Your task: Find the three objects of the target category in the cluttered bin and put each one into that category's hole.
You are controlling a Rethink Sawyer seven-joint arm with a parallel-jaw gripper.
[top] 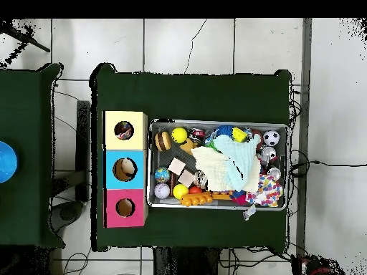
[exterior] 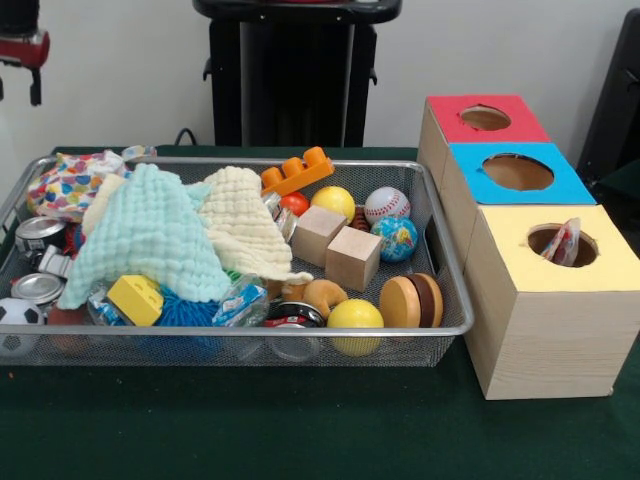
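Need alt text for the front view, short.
A wire mesh bin on a green table holds mint and cream cloths, balls, wooden cubes, cans and toy bricks. Right of it stand three wooden boxes with round holes, topped red, blue and yellow.

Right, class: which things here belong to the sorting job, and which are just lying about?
Job: wire bin; its clutter, e.g. baseball, wooden cube, green cloth; red-topped box; blue-topped box; yellow-topped box.
Lying about: blue dish on side table; floor cables.
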